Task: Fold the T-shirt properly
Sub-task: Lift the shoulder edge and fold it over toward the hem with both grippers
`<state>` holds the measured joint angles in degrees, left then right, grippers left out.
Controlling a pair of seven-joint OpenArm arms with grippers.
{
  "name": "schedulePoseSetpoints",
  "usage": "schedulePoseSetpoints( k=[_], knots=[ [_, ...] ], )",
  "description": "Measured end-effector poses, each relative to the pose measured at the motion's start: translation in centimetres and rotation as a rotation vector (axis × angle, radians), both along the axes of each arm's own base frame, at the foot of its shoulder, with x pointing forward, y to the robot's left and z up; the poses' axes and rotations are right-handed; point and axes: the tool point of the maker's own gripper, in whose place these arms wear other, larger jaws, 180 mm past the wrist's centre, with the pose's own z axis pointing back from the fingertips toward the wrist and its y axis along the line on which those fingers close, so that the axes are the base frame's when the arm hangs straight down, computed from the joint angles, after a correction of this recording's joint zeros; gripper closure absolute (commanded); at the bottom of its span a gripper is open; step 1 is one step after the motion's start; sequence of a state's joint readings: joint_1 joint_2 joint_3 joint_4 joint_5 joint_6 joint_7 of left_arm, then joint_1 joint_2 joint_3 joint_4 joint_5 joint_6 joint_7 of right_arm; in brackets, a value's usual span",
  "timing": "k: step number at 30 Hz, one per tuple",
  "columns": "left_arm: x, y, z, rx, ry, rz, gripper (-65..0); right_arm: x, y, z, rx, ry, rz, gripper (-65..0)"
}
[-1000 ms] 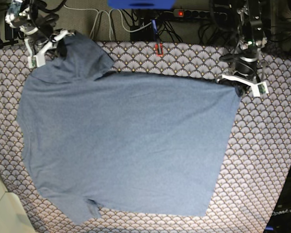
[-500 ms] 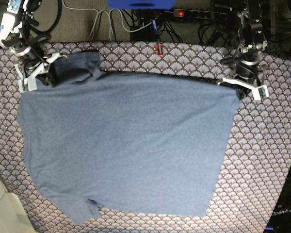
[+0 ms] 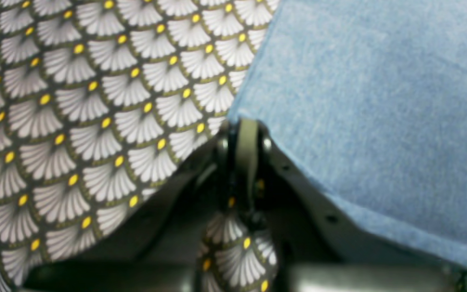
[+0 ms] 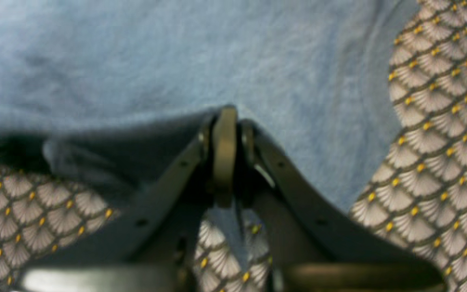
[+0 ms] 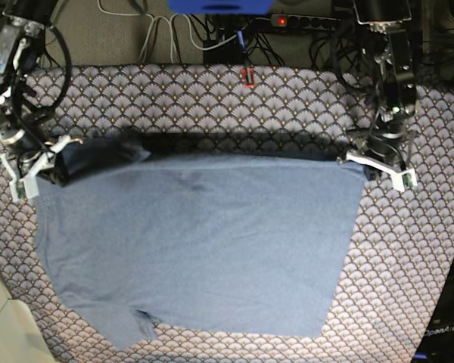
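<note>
The slate-blue T-shirt (image 5: 204, 242) lies spread over the patterned table, plain side up, no lettering showing. My left gripper (image 5: 377, 171), on the right of the base view, is shut on the shirt's far right corner; its wrist view shows the jaws (image 3: 245, 134) pinched together on the cloth edge (image 3: 379, 101). My right gripper (image 5: 39, 171), on the left of the base view, is shut on a bunched fold of the shirt's far left part, seen close up in its wrist view (image 4: 225, 121) with fabric (image 4: 176, 52) hanging from the fingertips. The far edge hangs taut between the two grippers.
A scallop-patterned tablecloth (image 5: 408, 257) covers the table. Cables and a power strip (image 5: 287, 21) lie behind the far edge, with a small red item (image 5: 247, 76) just inside it. A cream-coloured object (image 5: 0, 318) sits at the near left, a dark box (image 5: 443, 333) at the near right.
Both grippers have come toward the near side with the shirt's far edge in them. The right gripper travelled furthest, from the far left corner, and the raised sleeve flap has flattened.
</note>
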<state>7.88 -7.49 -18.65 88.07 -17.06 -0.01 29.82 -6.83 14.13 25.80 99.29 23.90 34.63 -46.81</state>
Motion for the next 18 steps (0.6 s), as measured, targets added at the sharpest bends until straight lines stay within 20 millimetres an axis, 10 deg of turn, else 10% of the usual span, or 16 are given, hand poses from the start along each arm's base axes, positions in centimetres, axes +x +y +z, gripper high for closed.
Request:
schedulePoseSetpoints(
  k=[18],
  knots=[
    [6.5, 3.6, 3.2, 0.047, -0.069, 0.015, -0.3, 7.0, 0.3, -1.1, 0.027, 0.044, 0.086, 0.0]
  ],
)
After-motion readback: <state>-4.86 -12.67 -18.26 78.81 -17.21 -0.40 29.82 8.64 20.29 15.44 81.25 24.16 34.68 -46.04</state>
